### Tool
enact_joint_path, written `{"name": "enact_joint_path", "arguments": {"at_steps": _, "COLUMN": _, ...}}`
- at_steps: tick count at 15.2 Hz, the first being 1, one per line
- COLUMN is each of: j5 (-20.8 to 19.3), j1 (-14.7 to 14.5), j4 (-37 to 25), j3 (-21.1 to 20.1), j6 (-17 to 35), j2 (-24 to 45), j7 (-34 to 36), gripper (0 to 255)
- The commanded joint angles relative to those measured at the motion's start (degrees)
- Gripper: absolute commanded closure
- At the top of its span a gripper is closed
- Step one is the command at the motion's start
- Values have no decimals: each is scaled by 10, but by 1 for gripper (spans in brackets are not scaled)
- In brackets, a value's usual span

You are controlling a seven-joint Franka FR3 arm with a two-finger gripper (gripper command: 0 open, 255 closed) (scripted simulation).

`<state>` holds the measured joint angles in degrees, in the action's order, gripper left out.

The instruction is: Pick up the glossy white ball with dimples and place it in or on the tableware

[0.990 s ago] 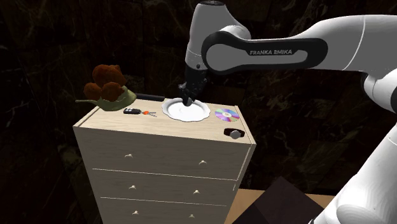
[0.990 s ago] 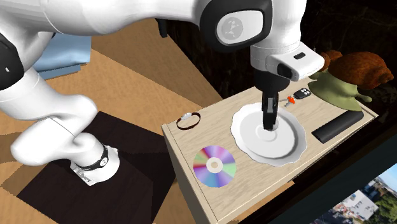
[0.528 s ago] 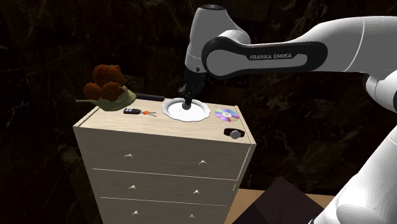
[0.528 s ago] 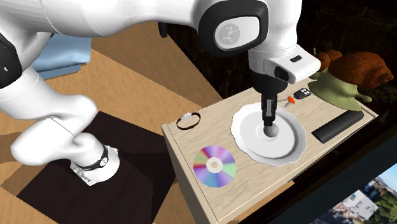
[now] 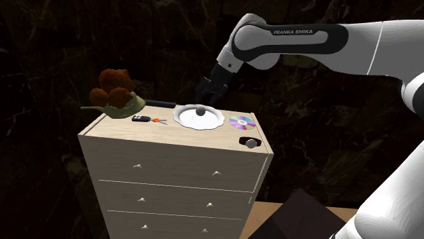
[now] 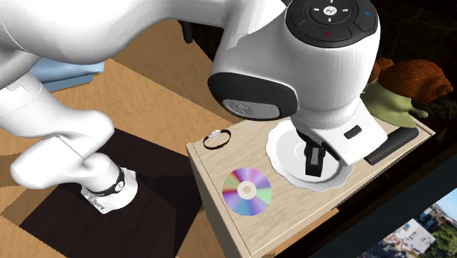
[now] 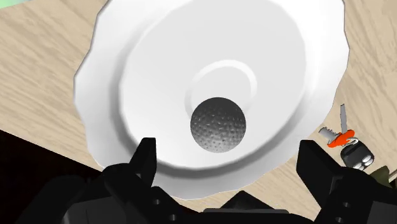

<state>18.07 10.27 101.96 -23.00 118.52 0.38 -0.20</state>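
Note:
The dimpled ball (image 7: 217, 124), drawn dark grey, rests alone in the middle of the white scalloped plate (image 7: 127, 70). My gripper (image 7: 227, 149) hangs above it, open, with its black fingers (image 7: 145, 156) wide apart and touching nothing. In the shoulder view the ball (image 5: 200, 108) sits on the plate (image 5: 214, 122) atop the dresser, and the gripper (image 5: 206, 92) is a little above and behind it. In the second exterior view the gripper (image 6: 315, 158) hovers over the plate (image 6: 282, 145), and the hand hides the ball.
On the pale wooden dresser (image 5: 177, 156) lie a shiny disc (image 5: 242, 122), a dark wristband (image 5: 250, 142), keys with an orange tag (image 5: 149, 120), a black bar (image 6: 388, 146) and a brown plush on a green base (image 5: 115, 92). A dark mat (image 6: 95, 212) covers part of the floor.
The gripper let go of the ball, which now lies on the plate. The hand has risen and swung toward the shoulder view's right, fingers now apart.

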Motion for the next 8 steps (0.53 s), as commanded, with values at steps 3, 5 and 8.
{"name": "enact_joint_path", "arguments": {"at_steps": 3, "j5": 32, "j1": 0, "j4": 14, "j3": -1, "j6": 29, "j2": 12, "j7": -21, "gripper": 0}}
{"name": "enact_joint_path", "arguments": {"at_steps": 5, "j5": 30, "j1": -3, "j4": 20, "j3": -3, "j6": 42, "j2": 19, "j7": -19, "gripper": 0}}
{"name": "enact_joint_path", "arguments": {"at_steps": 8, "j5": 30, "j1": -4, "j4": 21, "j3": -4, "j6": 46, "j2": 21, "j7": -19, "gripper": 0}}
